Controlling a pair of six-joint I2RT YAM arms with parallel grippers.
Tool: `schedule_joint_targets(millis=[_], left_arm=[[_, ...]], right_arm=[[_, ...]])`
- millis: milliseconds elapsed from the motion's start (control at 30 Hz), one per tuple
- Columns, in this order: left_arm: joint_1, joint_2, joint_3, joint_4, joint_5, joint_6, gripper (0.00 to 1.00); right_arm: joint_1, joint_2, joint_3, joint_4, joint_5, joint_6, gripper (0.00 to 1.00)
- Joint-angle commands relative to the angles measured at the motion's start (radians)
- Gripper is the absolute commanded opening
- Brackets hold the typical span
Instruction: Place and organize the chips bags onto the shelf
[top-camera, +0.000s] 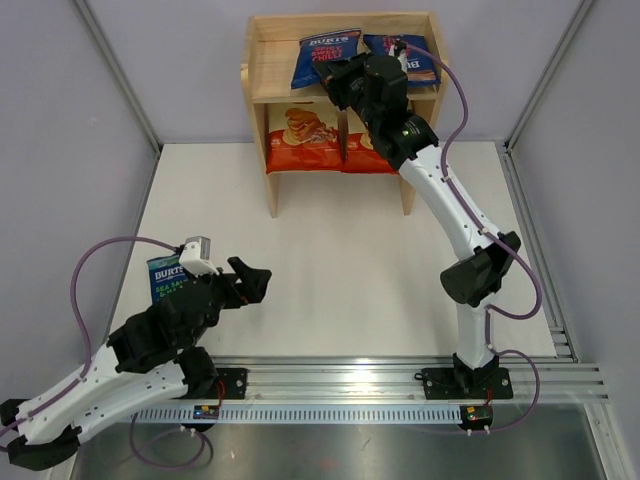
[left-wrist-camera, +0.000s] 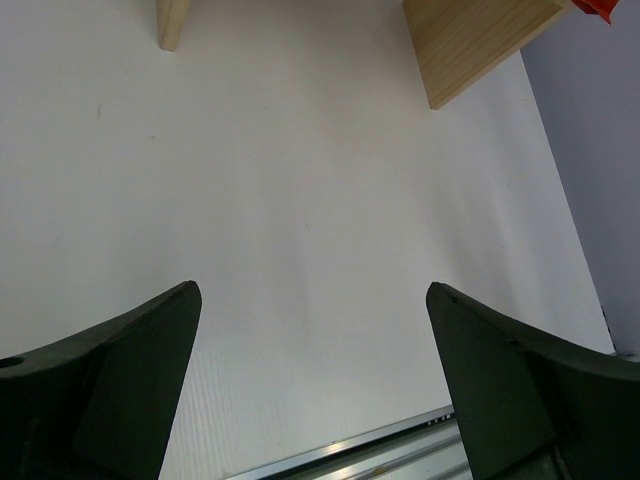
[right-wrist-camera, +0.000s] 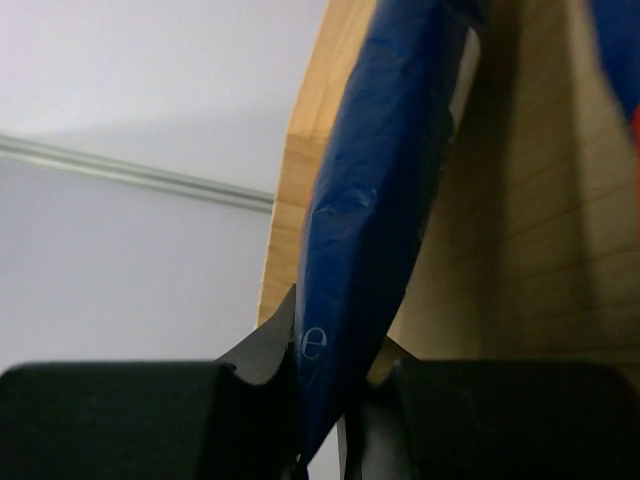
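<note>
The wooden shelf (top-camera: 262, 75) stands at the back. Two cream-and-red cassava bags (top-camera: 300, 140) stand on its lower tier. Two dark blue Burts bags lie on top: one in the middle (top-camera: 318, 60), one at the right (top-camera: 385, 45). My right gripper (top-camera: 340, 85) is shut on the near edge of the middle dark blue bag (right-wrist-camera: 370, 200), beside the shelf's wood (right-wrist-camera: 550, 230). The blue-green Burts bag (top-camera: 165, 278) lies on the table at the left, partly under my left arm. My left gripper (top-camera: 255, 280) is open and empty above bare table (left-wrist-camera: 310, 200).
The shelf's legs (left-wrist-camera: 172, 20) show at the top of the left wrist view. A metal rail (top-camera: 400, 375) runs along the table's near edge. Grey walls enclose the table on three sides.
</note>
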Motion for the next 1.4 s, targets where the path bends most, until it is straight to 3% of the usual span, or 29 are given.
schedule_joint_targets(millis=[0, 133, 300, 533, 700, 1033, 1367], left_arm=[[0.002, -0.041, -0.013, -0.02, 0.02, 0.001, 0.99], [0.002, -0.073, -0.018, -0.027, 0.032, -0.007, 0.99], [0.002, -0.089, -0.018, -0.044, 0.049, -0.019, 0.99], [0.002, -0.112, -0.003, -0.075, 0.054, -0.025, 0.99], [0.002, -0.093, 0.023, -0.107, 0.046, -0.024, 0.99], [0.002, -0.06, 0.057, -0.147, 0.046, -0.024, 0.99], [0.002, -0.021, 0.072, -0.152, 0.075, -0.025, 0.99]], right_arm=[[-0.012, -0.02, 0.056, -0.036, 0.141, 0.087, 0.11], [-0.021, -0.039, 0.016, -0.05, 0.211, 0.143, 0.1], [-0.049, -0.025, -0.01, -0.043, 0.192, 0.226, 0.12], [-0.057, -0.009, 0.039, -0.148, 0.15, 0.237, 0.27], [-0.057, -0.045, 0.03, -0.22, 0.147, 0.23, 0.46], [-0.057, -0.086, 0.055, -0.326, 0.152, 0.22, 0.55], [-0.046, -0.118, 0.029, -0.293, 0.104, 0.274, 0.56]])
